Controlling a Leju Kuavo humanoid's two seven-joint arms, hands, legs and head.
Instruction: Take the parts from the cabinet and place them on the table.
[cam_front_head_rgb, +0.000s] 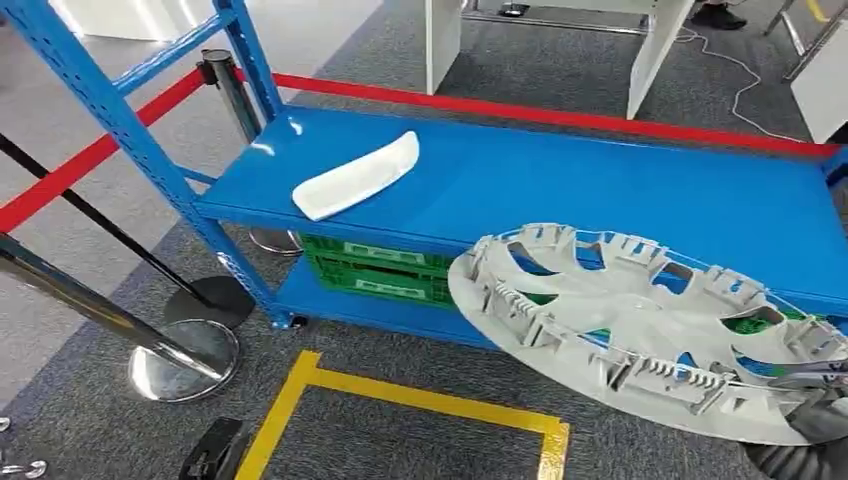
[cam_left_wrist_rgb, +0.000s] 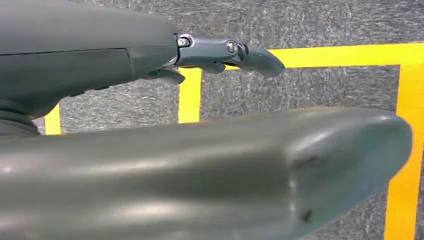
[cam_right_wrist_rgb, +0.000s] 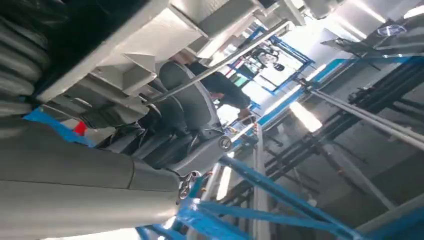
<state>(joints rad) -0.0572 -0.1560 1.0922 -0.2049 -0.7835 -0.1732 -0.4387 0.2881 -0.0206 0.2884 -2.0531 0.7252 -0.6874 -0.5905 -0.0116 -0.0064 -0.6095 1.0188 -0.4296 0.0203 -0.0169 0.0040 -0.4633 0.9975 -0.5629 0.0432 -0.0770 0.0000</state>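
While the right hand (cam_right_wrist_rgb: 165, 135) holds it by one edge, the big grey wheel cover (cam_front_head_rgb: 640, 325) hangs in the air, tilted, with its ribbed back side facing up. From the right wrist view, the dark fingers (cam_right_wrist_rgb: 195, 150) curl around the pale rim of the cover, so that hand is clamped on it. In the head view the hand itself sits down at the low right corner, mostly hidden under the cover.

Just past the hand and the cover is the blue shelf (cam_front_head_rgb: 600, 180) of a metal rack. The far edge of the cover hangs over the front edge of that shelf. Farther off to the left of the hand, a white curved plastic part (cam_front_head_rgb: 355, 178) lies flat on the shelf, well apart from the cover. Under the shelf, on the lower level, sits a green crate (cam_front_head_rgb: 375, 268), partly hidden behind the cover.

The left hand (cam_left_wrist_rgb: 220, 55) hangs low over grey carpet. Its fingers are close together, and it holds nothing. Yellow floor tape (cam_left_wrist_rgb: 340, 56) runs below it on the carpet.

On the far left side from the holding hand, a blue rack post (cam_front_head_rgb: 130, 130) goes up at a slant. A red barrier belt (cam_front_head_rgb: 560, 115) runs behind the shelf, fixed to a shiny metal stand (cam_front_head_rgb: 185, 360) with a round base on the floor. More yellow tape marks a box on the carpet in front of the rack.
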